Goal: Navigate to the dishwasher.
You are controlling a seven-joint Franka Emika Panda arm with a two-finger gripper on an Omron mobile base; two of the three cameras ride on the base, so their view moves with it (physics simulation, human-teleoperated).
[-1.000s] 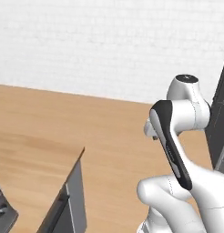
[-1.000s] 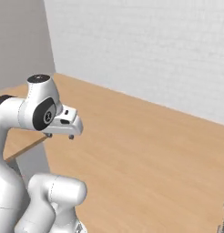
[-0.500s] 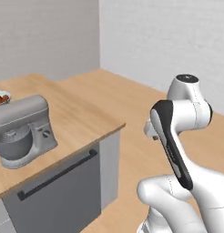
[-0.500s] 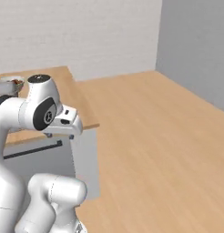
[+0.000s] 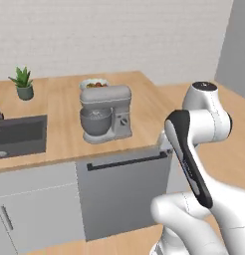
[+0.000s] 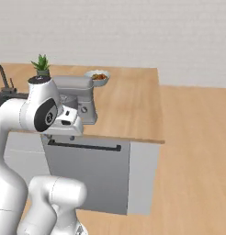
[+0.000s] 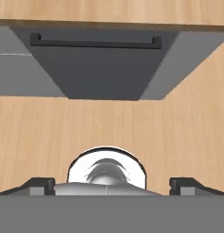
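Wood counter (image 5: pixel 60 107): mixer (image 5: pixel 105 113), plant (image 5: pixel 22 82), bowl (image 5: pixel 93 83), perhaps fruit

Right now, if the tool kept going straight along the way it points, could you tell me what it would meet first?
Probably the floor just before the dishwasher; the tool looks down at bare boards, with the dishwasher higher in the hand view. Depth is unclear.

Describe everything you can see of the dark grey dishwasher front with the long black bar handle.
The dark grey dishwasher front is a flat, matte, cabinet-width panel, shut and upright under the wooden countertop. One long black horizontal bar handle runs near its top edge. A lighter grey cabinet door adjoins it on the sink side, a grey end panel on the other. Its foot meets the wood floor.
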